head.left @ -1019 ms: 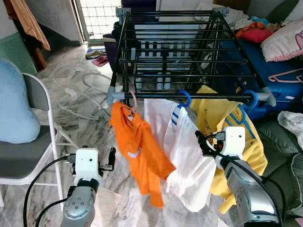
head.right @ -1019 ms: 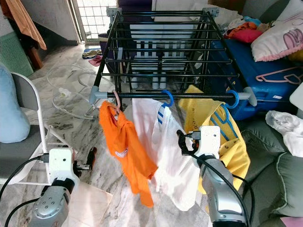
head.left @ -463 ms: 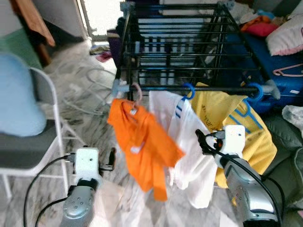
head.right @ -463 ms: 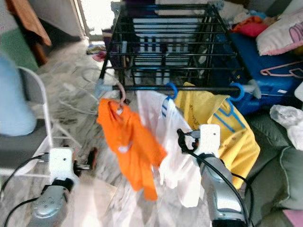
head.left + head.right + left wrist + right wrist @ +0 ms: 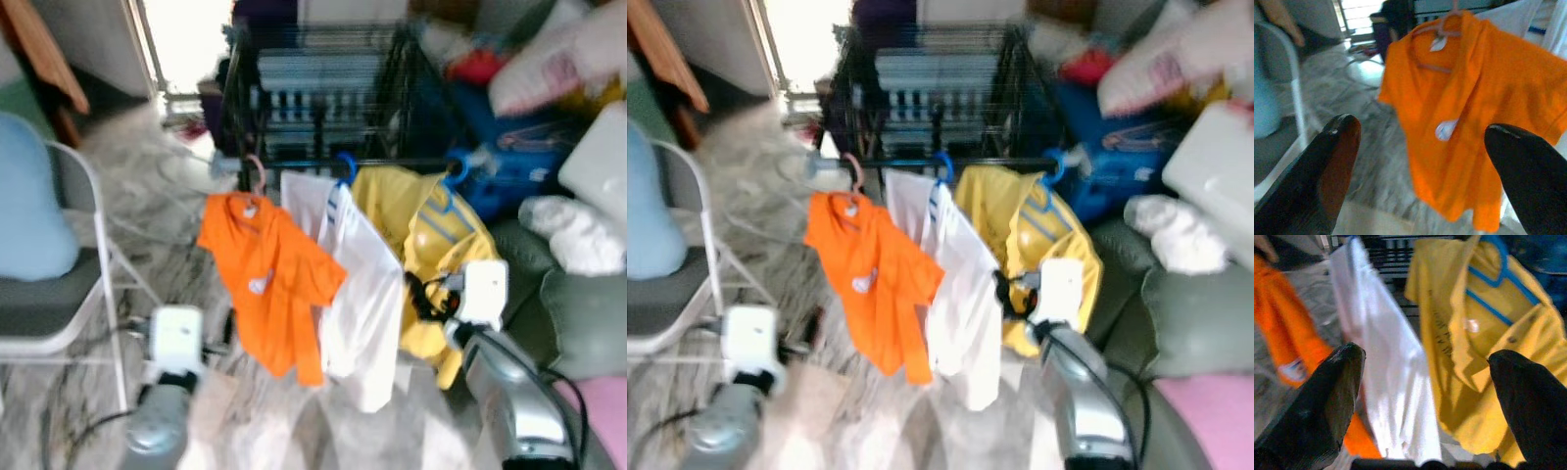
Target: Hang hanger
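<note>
Three shirts hang on the front rail of a black drying rack (image 5: pixel 313 88): an orange shirt (image 5: pixel 265 279) on a pink hanger (image 5: pixel 253 176), a white shirt (image 5: pixel 358 294) on a blue hanger (image 5: pixel 345 168), and a yellow shirt (image 5: pixel 431 245) on a blue hanger (image 5: pixel 458 168). My left gripper (image 5: pixel 1420 171) is open and empty, low in front of the orange shirt (image 5: pixel 1469 112). My right gripper (image 5: pixel 1425 396) is open and empty, facing the white shirt (image 5: pixel 1386 367) and the yellow shirt (image 5: pixel 1484 347). The head views are blurred.
A grey folding chair (image 5: pixel 49 313) with a pale blue cushion (image 5: pixel 29 215) stands at the left. A green sofa (image 5: pixel 578 323) with white bundles (image 5: pixel 578 230) lies at the right. A blue case (image 5: pixel 509 162) sits to the right of the rack. The floor is marble.
The whole picture has shifted and blurred, so the camera has moved; the rack now looks farther away and to the left. Both arms have moved too, with the grippers still open.
</note>
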Tool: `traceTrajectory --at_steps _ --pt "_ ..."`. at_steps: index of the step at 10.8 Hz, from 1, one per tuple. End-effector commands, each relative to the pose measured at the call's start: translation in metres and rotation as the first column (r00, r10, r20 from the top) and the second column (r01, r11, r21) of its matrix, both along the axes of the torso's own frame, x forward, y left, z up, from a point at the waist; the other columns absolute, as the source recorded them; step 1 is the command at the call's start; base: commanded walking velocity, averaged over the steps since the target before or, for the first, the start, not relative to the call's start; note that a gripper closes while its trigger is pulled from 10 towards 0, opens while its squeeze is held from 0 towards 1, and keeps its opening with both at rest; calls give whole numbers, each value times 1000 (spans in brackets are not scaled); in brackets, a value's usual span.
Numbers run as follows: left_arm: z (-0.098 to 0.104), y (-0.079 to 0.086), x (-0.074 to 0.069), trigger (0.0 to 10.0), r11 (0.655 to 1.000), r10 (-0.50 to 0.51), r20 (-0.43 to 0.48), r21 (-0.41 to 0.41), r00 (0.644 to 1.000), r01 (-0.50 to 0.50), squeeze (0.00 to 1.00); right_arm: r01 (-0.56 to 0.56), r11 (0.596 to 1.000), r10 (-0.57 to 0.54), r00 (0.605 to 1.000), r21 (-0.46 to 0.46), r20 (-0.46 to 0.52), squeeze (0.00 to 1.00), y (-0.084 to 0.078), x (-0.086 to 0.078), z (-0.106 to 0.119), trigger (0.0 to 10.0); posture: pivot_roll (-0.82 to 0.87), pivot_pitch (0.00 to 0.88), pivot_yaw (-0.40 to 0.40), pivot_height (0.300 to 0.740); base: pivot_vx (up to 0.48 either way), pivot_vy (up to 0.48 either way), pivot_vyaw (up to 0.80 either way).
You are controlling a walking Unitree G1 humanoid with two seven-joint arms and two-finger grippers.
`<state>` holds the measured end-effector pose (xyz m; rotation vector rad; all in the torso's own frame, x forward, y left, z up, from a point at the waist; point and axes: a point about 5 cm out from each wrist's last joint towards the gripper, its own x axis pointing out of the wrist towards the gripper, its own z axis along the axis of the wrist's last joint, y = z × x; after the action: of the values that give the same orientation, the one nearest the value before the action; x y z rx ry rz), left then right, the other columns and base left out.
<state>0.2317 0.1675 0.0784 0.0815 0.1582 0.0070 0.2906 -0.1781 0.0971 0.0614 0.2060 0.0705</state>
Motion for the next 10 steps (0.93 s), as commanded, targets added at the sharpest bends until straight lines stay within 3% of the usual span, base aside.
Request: traceTrajectory --at_steps 1,2,5,7,9,10 --pt "-3 -1 -1 10000 1000 -5 -14 -3 1000 5 0 0 1000 0 1000 3 4 141 -1 2 2 10000 -56 10 11 740 -255 0 0" --pt "-2 3 2 10000 1000 10 -8 2 1000 -10 0 -1 1000 1 1000 5 -5 0 -1 4 -2 10000 -52 5 10 740 0 0 0" --pt "-14 44 14 10000 982 153 -67 117 986 -145 0 7 1000 -9 998 -30 -66 0 -14 23 -19 10000 -40 0 13 740 0 0 0" --pt "-33 75 26 10000 968 231 -156 142 960 -209 0 27 1000 -24 985 15 -169 0 -19 38 -36 10000 -34 0 11 740 0 0 0" --pt "-55 96 30 10000 950 308 -272 146 912 -277 0 25 1000 -20 966 18 -258 0 -16 36 -55 10000 -16 0 7 740 0 0 0" --pt "-73 107 21 10000 934 354 -353 181 866 -308 0 7 1000 -7 949 0 -315 0 -11 30 -69 10000 -10 0 7 740 0 0 0"
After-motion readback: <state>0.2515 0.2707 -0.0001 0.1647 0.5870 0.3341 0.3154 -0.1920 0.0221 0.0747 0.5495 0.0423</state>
